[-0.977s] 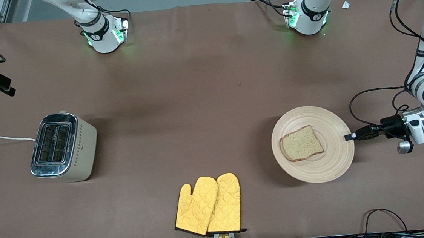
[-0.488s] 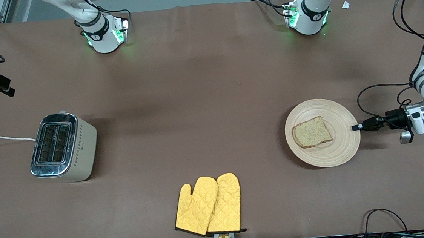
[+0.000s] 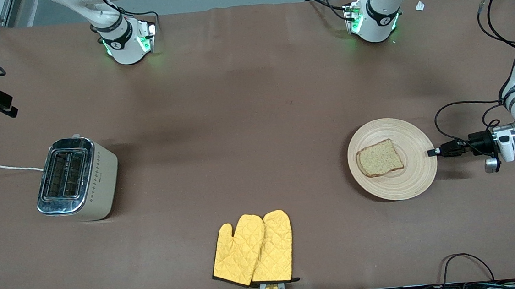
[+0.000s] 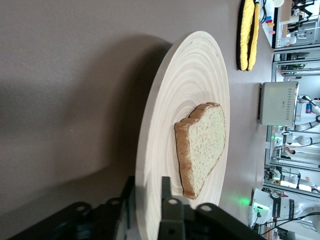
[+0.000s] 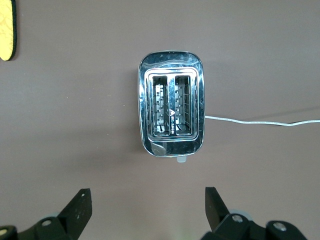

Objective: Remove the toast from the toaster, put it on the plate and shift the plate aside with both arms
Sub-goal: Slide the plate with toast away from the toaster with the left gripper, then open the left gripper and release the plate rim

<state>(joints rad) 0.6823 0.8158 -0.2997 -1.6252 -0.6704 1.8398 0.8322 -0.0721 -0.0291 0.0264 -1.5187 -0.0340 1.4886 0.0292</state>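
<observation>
Over the toaster (image 3: 76, 178), well apart from the plate (image 3: 419, 180), hangs the right tool (image 5: 145, 212), its fingers spread wide and empty. The toast (image 3: 379, 158) lies on the plate toward the left arm's end of the surface (image 3: 255, 117), where the left tool (image 3: 431, 152) straddles the rim, its narrow jaws seemingly slackening.

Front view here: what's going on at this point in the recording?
The toast already lies on the wooden plate, which sits toward the left arm's end of the table. The left gripper is at the plate's rim, one finger over the rim and one under it. The right gripper hangs open above the toaster, whose two slots are empty. A pair of yellow oven mitts lies untouched, nearer the front camera.
</observation>
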